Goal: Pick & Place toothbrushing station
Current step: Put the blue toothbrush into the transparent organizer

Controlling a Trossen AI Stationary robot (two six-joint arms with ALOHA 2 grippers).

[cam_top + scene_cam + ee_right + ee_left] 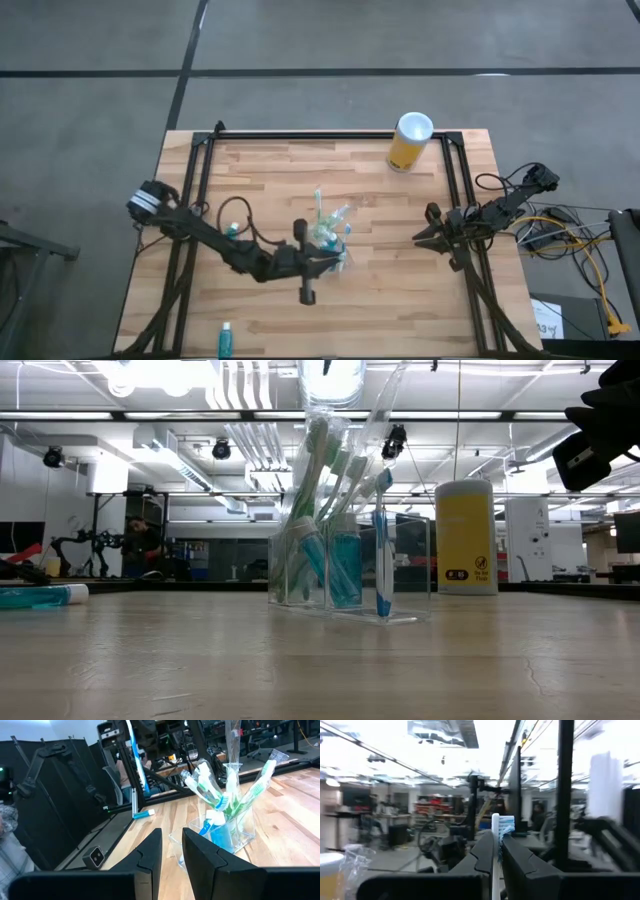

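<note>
The clear plastic cup (332, 238) stands on its base at the table's middle. Several white-green toothbrushes (225, 800), a white-blue one (383, 550) and teal tubes (345, 565) stick up out of it. My left gripper (338, 260) is at the cup's near side, raised, shut on another white-blue toothbrush (132, 755). Its fingers do not show in the low view. My right gripper (420, 236) waits at the table's right, its fingers (200, 850) parted, nothing between them. My left gripper pinches the white-blue toothbrush just below its head (495, 851) between its two fingers. The bristled head (503, 827) sticks up past the fingertips. The fingers lie across the brush, coming from the table's left. The brush hangs about upright, its handle (134, 795) clear of the table.
A tall yellow cylinder with a white top (410, 142) stands at the far edge, right of middle. One teal tube (226, 340) lies at the near left edge, and another (232, 230) lies under the left arm. Black frame rails (200, 200) run along the table's sides.
</note>
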